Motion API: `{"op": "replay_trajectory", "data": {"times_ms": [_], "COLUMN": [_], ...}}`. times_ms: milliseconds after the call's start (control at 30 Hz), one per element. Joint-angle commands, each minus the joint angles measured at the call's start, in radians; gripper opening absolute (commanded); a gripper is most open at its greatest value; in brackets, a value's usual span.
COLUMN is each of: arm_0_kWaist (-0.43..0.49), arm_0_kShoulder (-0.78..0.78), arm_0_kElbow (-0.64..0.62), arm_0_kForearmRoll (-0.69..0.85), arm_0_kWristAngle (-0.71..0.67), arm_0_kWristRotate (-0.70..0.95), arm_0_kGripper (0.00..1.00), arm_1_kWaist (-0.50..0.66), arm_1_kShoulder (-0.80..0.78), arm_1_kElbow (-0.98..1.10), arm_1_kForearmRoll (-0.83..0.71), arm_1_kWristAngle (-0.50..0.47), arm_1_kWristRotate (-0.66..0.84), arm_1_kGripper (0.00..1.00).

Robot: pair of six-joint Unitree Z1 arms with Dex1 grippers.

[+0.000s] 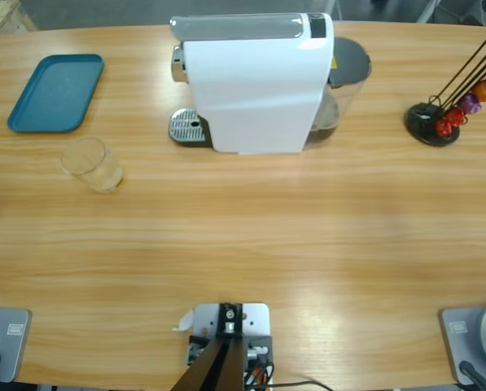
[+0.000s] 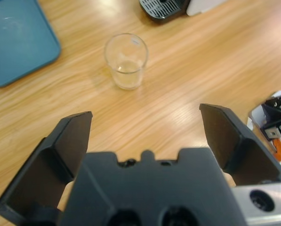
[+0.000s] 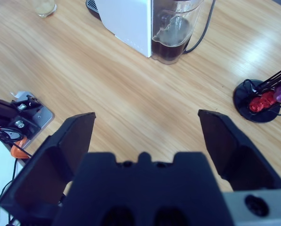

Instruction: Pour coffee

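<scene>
A clear, empty glass (image 1: 92,163) stands on the wooden table, left of the white coffee machine (image 1: 255,81). No coffee shows in it. My left gripper (image 2: 145,115) is open, well short of the glass (image 2: 126,61), which lies straight ahead between its jaws. My right gripper (image 3: 146,117) is open too and holds nothing. It looks over bare table toward the machine (image 3: 131,23) and the machine's transparent tank (image 3: 173,37). The glass (image 3: 44,7) sits far off at that view's top left. The tips of both grippers just reach into the high view.
A teal tray (image 1: 55,94) lies at the back left, beside the glass. The machine's metal drip grate (image 1: 187,126) faces left. A black capsule holder (image 1: 438,122) with orange, red and purple capsules stands at the far right. A black cable (image 3: 201,33) runs behind the tank.
</scene>
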Motion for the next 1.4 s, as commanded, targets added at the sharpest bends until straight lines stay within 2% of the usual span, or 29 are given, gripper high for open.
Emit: {"op": "replay_trajectory", "data": {"times_ms": [33, 133, 233, 333, 467, 567, 733, 933, 1067, 1133, 1233, 1400], "arm_0_kWaist": [-0.032, -0.031, -0.032, -0.03, -0.03, -0.03, 0.045, 0.15, 0.154, 0.154, 0.154, 0.154], "arm_0_kShoulder": [0.125, 0.181, 0.207, 0.279, 0.445, 0.536, 0.636, 0.795, 0.868, 0.909, 0.958, 0.978], "arm_0_kElbow": [-0.008, 0.046, 0.04, -0.039, -0.168, -0.237, -0.324, -0.449, -0.513, -0.528, -0.549, -0.556], "arm_0_kForearmRoll": [-0.089, -0.225, -0.294, -0.314, -0.314, -0.326, -0.331, -0.391, -0.391, -0.391, -0.391, -0.394], "arm_0_kWristAngle": [0.006, 0.005, 0.006, -0.003, -0.138, -0.154, -0.173, -0.368, -0.433, -0.487, -0.561, -0.557], "arm_0_kWristRotate": [0.025, 0.016, 0.014, 0.009, -0.092, -0.154, -0.476, -0.673, -0.706, -0.715, -0.716, -0.703], "arm_0_kGripper": [1.0, 1.0, 1.0, 1.0, 1.0, 1.0, 0.998, 0.977, 0.989, 0.933, 0.959, 0.997], "arm_1_kWaist": [-0.004, -0.004, -0.004, -0.004, -0.004, -0.004, -0.004, -0.004, -0.004, -0.004, -0.004, -0.004], "arm_1_kShoulder": [0.04, 0.049, 0.049, 0.061, 0.067, 0.061, 0.063, 0.062, 0.055, 0.051, 0.041, 0.031], "arm_1_kElbow": [0.023, 0.022, 0.022, 0.02, 0.018, 0.019, 0.019, 0.019, 0.02, 0.02, 0.022, 0.025], "arm_1_kForearmRoll": [-0.008, -0.008, -0.008, -0.007, -0.006, -0.007, -0.006, -0.004, -0.004, -0.004, -0.006, -0.008], "arm_1_kWristAngle": [-0.009, -0.008, -0.008, -0.01, -0.01, -0.01, -0.011, -0.011, -0.011, -0.011, -0.011, -0.011], "arm_1_kWristRotate": [0.004, 0.004, 0.004, 0.004, 0.004, 0.004, 0.004, 0.004, 0.005, 0.005, 0.006, 0.005], "arm_1_kGripper": [1.0, 1.0, 1.0, 1.0, 1.0, 1.0, 1.0, 1.0, 1.0, 1.0, 1.0, 1.0]}}
